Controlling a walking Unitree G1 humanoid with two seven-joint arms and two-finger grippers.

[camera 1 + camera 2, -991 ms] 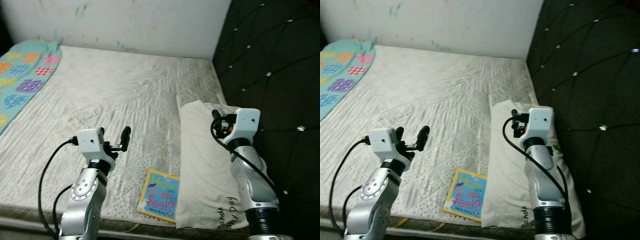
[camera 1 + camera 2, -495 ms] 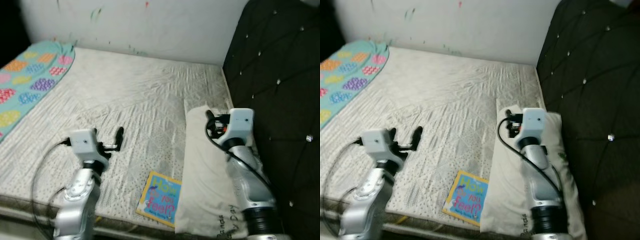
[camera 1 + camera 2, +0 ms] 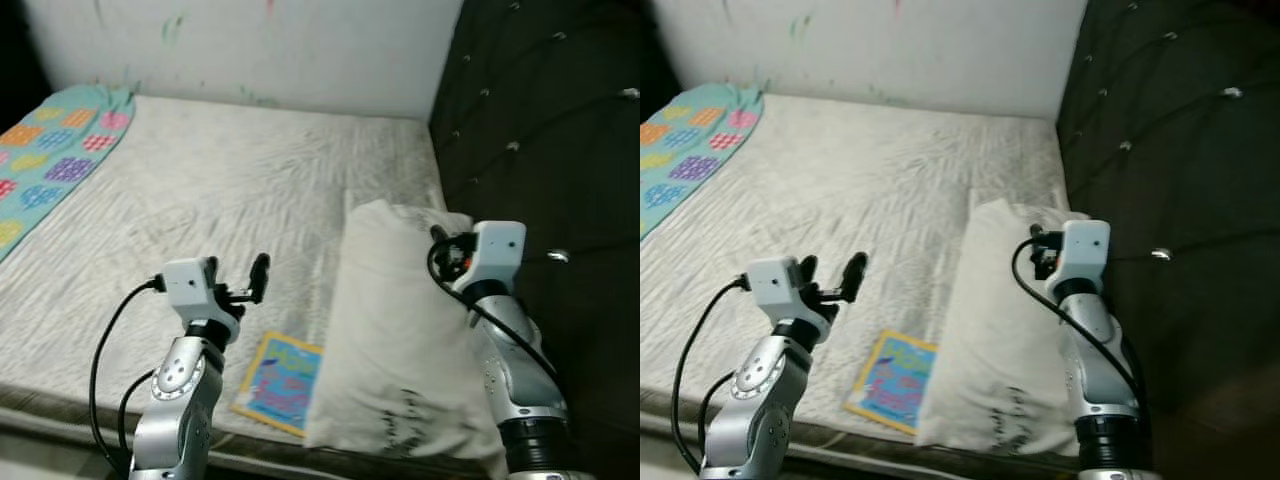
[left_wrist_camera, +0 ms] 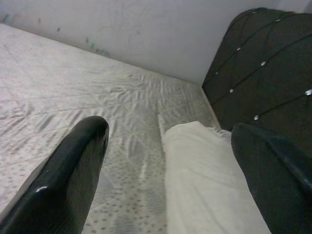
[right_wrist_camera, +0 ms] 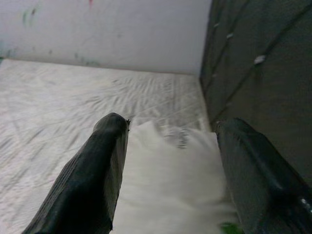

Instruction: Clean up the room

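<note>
A white pillow (image 3: 390,330) with dark lettering lies along the bed's right side, against the black headboard. A small colourful book (image 3: 280,370) lies flat on the mattress (image 3: 230,190) near the front edge, touching the pillow's left side. My left gripper (image 3: 236,270) is raised over the mattress just behind the book, open and holding nothing; its wrist view shows both black fingers (image 4: 73,165) spread wide. Over the pillow hovers my right gripper (image 3: 438,238), also open and holding nothing, with the pillow (image 5: 170,180) lying beyond its fingers.
A teal blanket (image 3: 50,160) with coloured patches covers the bed's far left corner. The black tufted headboard (image 3: 540,120) rises on the right. A marked white wall (image 3: 250,50) closes the far side. The mattress's front edge runs below my arms.
The whole view has swung as the camera moved. Both arms keep the same raised pose with open fingers. The book and pillow lie where they did.
</note>
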